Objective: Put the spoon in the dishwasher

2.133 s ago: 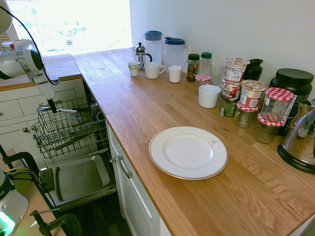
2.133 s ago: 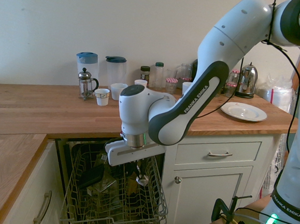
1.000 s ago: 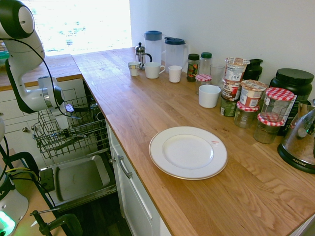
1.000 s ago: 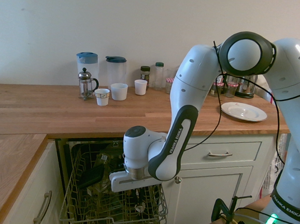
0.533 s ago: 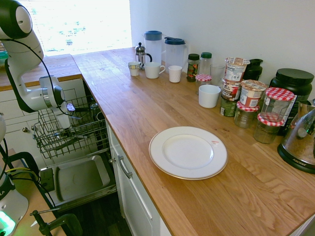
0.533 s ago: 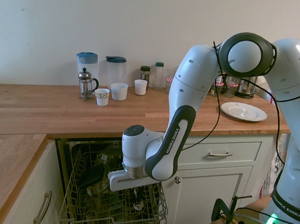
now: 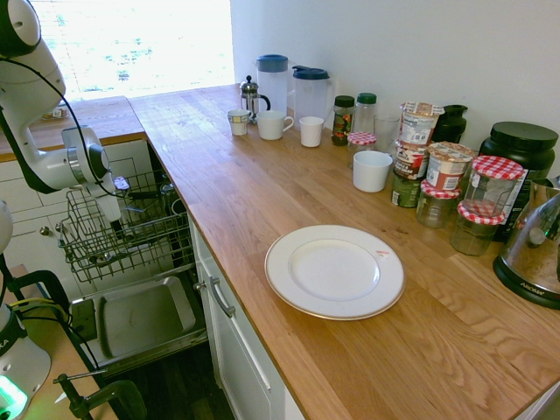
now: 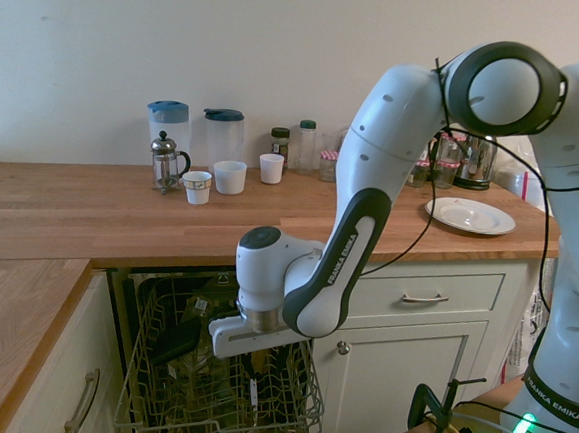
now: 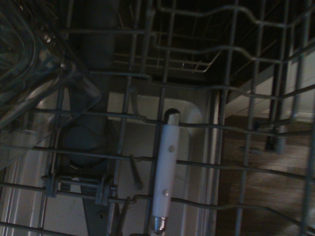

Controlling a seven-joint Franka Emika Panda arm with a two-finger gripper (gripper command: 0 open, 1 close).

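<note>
Pincer point(image 8: 252, 366) at the dishwasher rack point(image 8: 218, 428) — partly open, can't tell whether it's holding anything.

Wht handle point(image 9: 166, 169) w/ 2 rivets, nr clr container point(image 9: 44, 73).

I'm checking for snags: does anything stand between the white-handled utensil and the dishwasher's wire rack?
Nothing visible does. The wrist view shows the white-handled utensil right over the wire rack, whose wires pass behind its handle. Its far end is out of that view.
</note>
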